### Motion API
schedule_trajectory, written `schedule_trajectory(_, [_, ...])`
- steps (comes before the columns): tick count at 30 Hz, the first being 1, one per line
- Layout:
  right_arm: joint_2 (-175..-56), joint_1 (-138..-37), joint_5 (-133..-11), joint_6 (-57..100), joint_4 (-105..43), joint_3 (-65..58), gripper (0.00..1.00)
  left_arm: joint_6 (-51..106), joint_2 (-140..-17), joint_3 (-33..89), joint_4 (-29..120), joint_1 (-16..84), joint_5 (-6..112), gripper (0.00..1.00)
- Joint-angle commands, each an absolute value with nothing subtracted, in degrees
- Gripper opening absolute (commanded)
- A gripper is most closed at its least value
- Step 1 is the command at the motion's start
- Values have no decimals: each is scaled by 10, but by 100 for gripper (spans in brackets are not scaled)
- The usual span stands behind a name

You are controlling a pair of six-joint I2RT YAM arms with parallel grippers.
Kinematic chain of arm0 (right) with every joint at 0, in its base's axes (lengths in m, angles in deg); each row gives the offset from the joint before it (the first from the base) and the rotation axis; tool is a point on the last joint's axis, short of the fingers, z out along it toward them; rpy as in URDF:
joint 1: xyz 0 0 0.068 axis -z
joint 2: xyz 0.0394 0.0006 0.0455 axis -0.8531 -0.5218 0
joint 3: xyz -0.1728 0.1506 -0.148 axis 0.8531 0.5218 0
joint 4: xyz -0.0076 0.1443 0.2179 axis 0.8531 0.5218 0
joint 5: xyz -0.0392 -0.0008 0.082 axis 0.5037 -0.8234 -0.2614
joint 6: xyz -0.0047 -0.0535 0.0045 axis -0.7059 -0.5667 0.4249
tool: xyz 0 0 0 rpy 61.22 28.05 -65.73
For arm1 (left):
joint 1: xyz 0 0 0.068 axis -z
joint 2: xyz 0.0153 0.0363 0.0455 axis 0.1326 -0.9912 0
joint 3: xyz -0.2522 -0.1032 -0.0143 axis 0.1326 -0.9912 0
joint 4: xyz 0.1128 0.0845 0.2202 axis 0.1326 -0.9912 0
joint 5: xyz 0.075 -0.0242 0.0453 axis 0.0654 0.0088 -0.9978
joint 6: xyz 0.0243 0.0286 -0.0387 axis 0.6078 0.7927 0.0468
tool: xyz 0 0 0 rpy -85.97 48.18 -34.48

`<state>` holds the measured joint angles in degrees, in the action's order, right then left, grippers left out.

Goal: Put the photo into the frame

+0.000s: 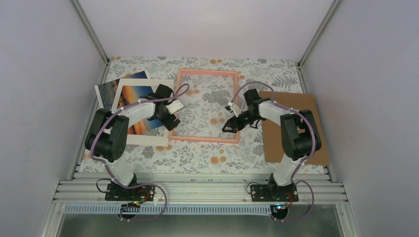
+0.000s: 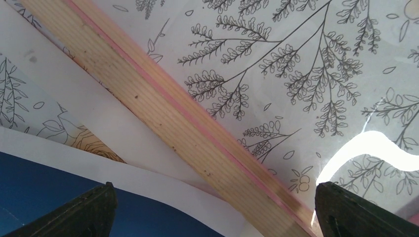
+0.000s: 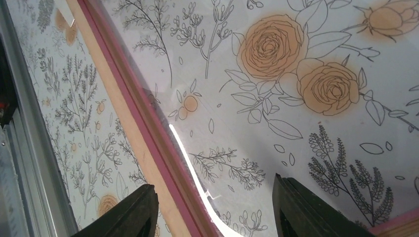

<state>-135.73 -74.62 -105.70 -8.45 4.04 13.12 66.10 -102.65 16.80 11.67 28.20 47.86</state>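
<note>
Hidden / cut off: left arm (image 1: 143,109) lies across the photo (image 1: 134,95). Only a blue corner and some orange sunset show in the window of the cream mat board (image 1: 148,141); the small figures can't be made out. Left wrist cam gives just a dark-blue patch of print beside one fingertip (image 2: 86,212), w/ white bands next to it (mat or print border, can't tell). Right arm (image 1: 291,128) covers part of the brown backing board (image 1: 296,148). Wrist views crop both end effectors to the fingertips.

Frame (image 1: 207,72): thin pink rect., flat on the floral bench (image 1: 197,155). Cloth pattern shows thru the pane (image 1: 205,106), glare streaks on it. Close up, the rail (image 2: 173,118) reads as pale wood w/ a pink lip.

Left end effector (image 1: 170,121): jaws spread full, nothing in them, straddling the frame's left rail. Photo is just outboard of it, outside the frame.

Right end effector (image 1: 231,124): jaws approx. half apart, nothing between them, above the pane near the frame's near-right corner.

Room: pane spans the gap betw. the two end effectors. Enclosure walls (image 1: 49,98) stand close outboard of mat and backing board.
</note>
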Motion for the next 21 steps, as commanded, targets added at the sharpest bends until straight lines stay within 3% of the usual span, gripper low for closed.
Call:
schedule_trajectory(1, [-1356,-748,-1045,-101,39,137,58,669,-1001,182,127,282,500,100])
schedule_trajectory(7, [-1304,-748,-1061,-96,25,135,58,659,-926,208,82,197,611,100])
schedule_trajectory(21, [-1254,-748,-1085,-85,1,144,59,678,-837,218,-82,-126,749,100])
